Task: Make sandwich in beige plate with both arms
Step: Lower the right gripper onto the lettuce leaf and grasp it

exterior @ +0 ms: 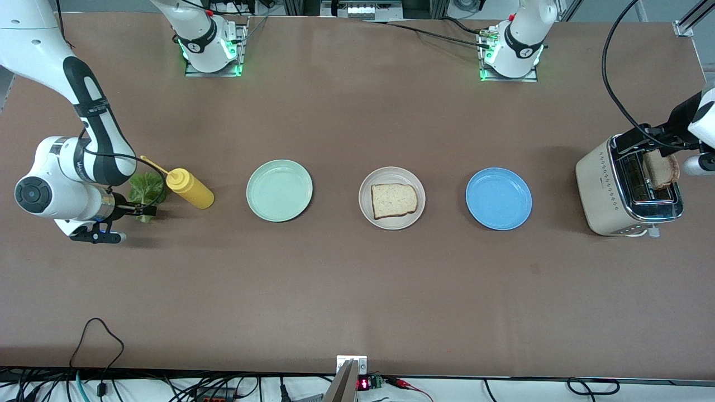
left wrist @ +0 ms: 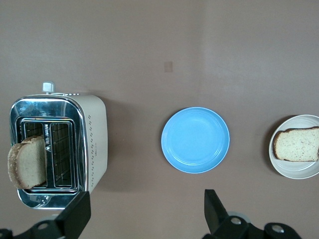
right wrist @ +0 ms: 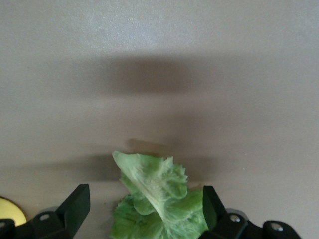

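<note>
The beige plate (exterior: 391, 175) sits mid-table between two other plates, with one slice of bread (exterior: 394, 200) lying flat on it. The left wrist view catches the same beige plate (left wrist: 295, 170) and slice (left wrist: 297, 144) at its edge. A second slice (exterior: 663, 169) stands in a slot of the toaster (exterior: 606, 190) at the left arm's end. My left gripper (exterior: 651, 138) hangs open and empty above the toaster (left wrist: 92, 139). At the right arm's end a green lettuce leaf (exterior: 146, 188) lies on the table. My right gripper (exterior: 146, 211) is low and open, its fingers either side of the lettuce (right wrist: 154, 199).
A yellow squeeze bottle (exterior: 190, 188) lies on its side right beside the lettuce. A mint green plate (exterior: 279, 190) is toward the right arm's end of the row. A blue plate (exterior: 498, 199) lies between the beige plate and the toaster. Both are bare.
</note>
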